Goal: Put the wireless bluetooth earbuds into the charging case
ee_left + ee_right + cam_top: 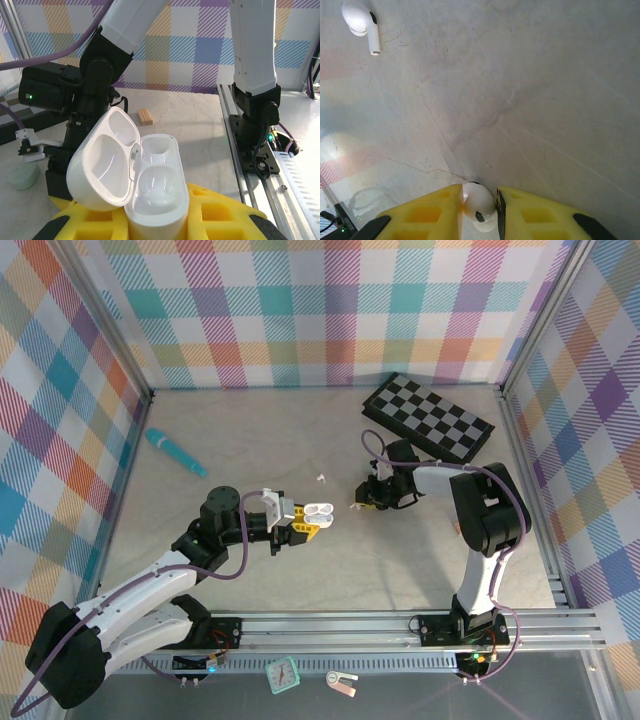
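case (156, 192) open, base cut off, clamped in left claw (303, 521) | right claw (479, 192) pinches earbud (479, 212), stem hidden

A pale, marble-veined tabletop (270, 430) is seen spread across the middle, closed in on three sides by plaid-printed panels: the far wall (330, 310), the left wall (60, 420) and the right wall (590, 390), all checked in pastel teal, orange, purple and yellow. Metal posts (112, 320) are set at the far corners. A ribbed aluminium rail (350, 625) is laid along the near edge. Soft, even light is cast throughout, and only faint shadows are thrown.
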